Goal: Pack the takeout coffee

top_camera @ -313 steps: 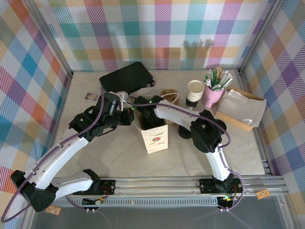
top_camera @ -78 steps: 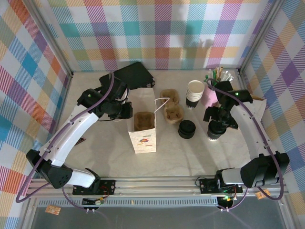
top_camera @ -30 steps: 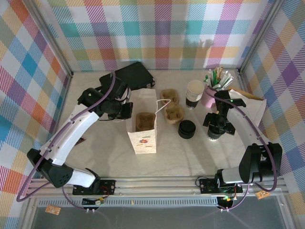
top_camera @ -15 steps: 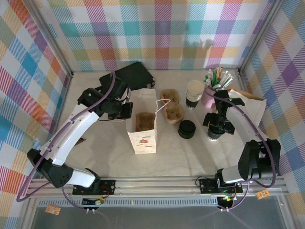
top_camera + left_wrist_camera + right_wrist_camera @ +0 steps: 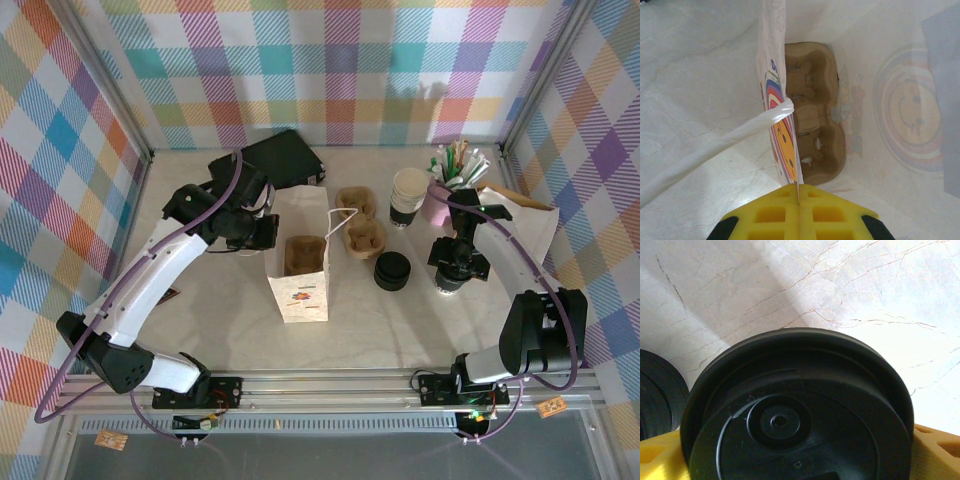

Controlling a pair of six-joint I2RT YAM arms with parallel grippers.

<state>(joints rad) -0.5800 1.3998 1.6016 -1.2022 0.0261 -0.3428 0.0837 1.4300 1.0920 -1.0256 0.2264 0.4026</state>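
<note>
Clamps the left gripper [image 5: 798,192] flat on the rim of the paper bag [image 5: 303,288], centre-left in the overhead view, apparently to hold the mouth spread and the bag upright for loading. Shows a cardboard cup carrier [image 5: 812,112] seated on the bag's floor, wells up, ready to take a cup. Leaves a second carrier [image 5: 360,228] lying just right of the bag on the table [image 5: 400,330], by the bag's loose handle. Sets a low stack of black lids [image 5: 392,271] right of centre. Stands a stack of open paper cups [image 5: 408,192] at upper right, just beside the pink cup [image 5: 443,203] of sticks and straws, with no gripper on it. Straddles the lidded coffee cup [image 5: 795,410] with the right gripper [image 5: 453,272], right of the lids and below the pink cup, yellow fingers low at either side of the lid. Cannot tell whether those fingers press the lid yet or stand just off it; cannot see the cup wall beneath the lid either. Looks like the start of a grip on the lidded cup.
</note>
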